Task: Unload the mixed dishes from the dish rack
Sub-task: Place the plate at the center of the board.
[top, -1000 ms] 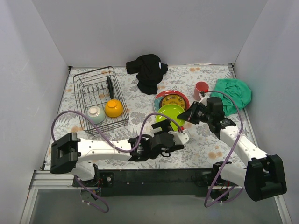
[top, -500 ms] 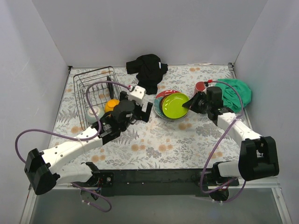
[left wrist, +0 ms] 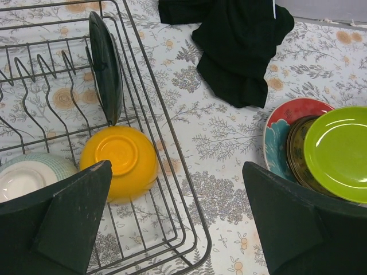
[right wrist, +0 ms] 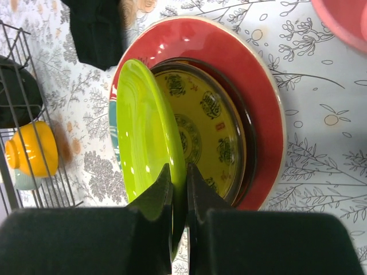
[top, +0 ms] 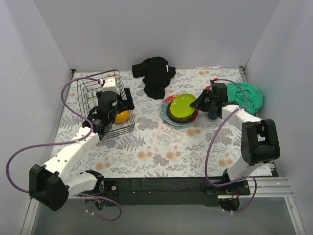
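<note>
The dish rack stands at the back left and holds an upright black plate, an orange bowl and a white bowl. My left gripper hovers open over the rack's right near corner, with nothing between its fingers. My right gripper is shut on the rim of a green plate. That plate is tilted over a yellow patterned plate, which lies on a red-rimmed plate. The same green plate shows right of centre in the top view.
A black cloth lies at the back centre and a green cloth at the right. A pink-red cup stands just behind the plate stack. White walls close in the flowered tablecloth on three sides.
My left arm has swung from the table's near middle back and left to the rack, staying open. My right gripper has carried the green plate back over the plate stack.
</note>
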### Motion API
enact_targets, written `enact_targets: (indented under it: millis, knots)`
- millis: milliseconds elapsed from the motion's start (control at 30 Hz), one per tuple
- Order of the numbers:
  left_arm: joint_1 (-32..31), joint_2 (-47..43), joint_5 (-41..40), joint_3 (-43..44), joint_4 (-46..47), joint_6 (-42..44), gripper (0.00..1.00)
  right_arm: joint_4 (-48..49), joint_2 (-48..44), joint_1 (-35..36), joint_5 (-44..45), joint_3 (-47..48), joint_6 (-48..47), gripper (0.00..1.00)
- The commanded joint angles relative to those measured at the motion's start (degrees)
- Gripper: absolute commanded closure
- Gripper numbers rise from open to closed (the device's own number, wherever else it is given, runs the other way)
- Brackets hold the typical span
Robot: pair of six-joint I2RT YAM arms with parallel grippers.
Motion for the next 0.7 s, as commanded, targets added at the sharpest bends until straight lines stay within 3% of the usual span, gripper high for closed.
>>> enact_targets:
  millis: [0, 133, 233, 267, 467, 667]
  knots:
    - [0.6, -2.0, 0.7, -0.4, -0.6, -1.5, 0.02, 3.0, 2.5, -0.5, -1.3, 3.4, -0.3, 0.97]
    - [0.9, -2.4, -0.1, -0.7, -0.4, -1.0, 0.02, 3.0, 4.5, -0.6, -1.4, 2.9, -0.4, 0.91]
    - [1.0, -2.7, 0.0, -0.8, -0.4, -1.0, 0.02, 2.9, 4.7, -0.6, -1.8, 3.0, -0.6, 0.81]
    - [1.0, -2.7, 0.2, -0.8, -0.3, -1.0, 0.02, 2.6, 4.6, -0.6, -2.1, 3.1, -1.2, 0.73]
    - [1.0, -2.8, 1.9, -0.6, -0.6, -0.9, 0.02, -1.5, 3.4, -0.6, 0.5, 3.9, -3.1, 0.54]
    - [1.1, -2.8, 2.7, -0.6, -0.6, -1.1, 0.02, -9.0, 2.4, -0.6, 3.7, 5.9, -7.2, 0.44]
